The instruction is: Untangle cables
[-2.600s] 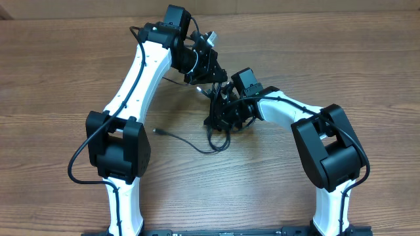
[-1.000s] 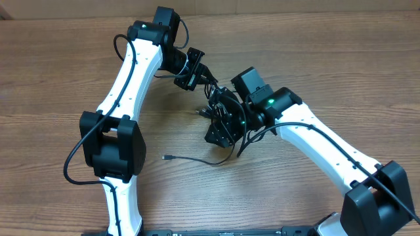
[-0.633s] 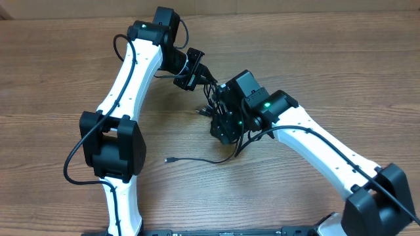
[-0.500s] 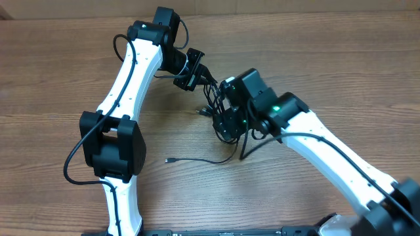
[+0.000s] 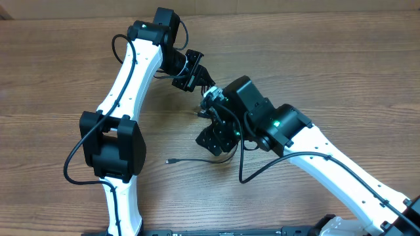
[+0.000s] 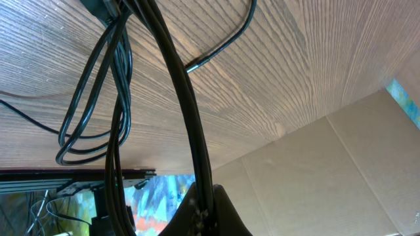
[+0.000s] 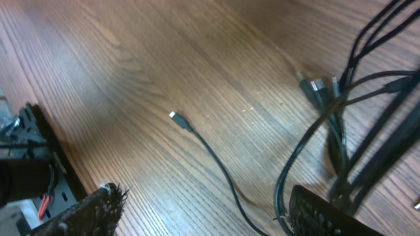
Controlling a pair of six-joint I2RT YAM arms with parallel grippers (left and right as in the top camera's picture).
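we see a tabletop of warm brown, with a fine straight wood grain running across it. the cables are black all along, and one ends in a small silvery plug tip. the left arm and the right arm are white with black joints, and a green light glows on the right one. the right fingers look black. in the left wrist view we see plain tan cardboard with a blue patch at its edge
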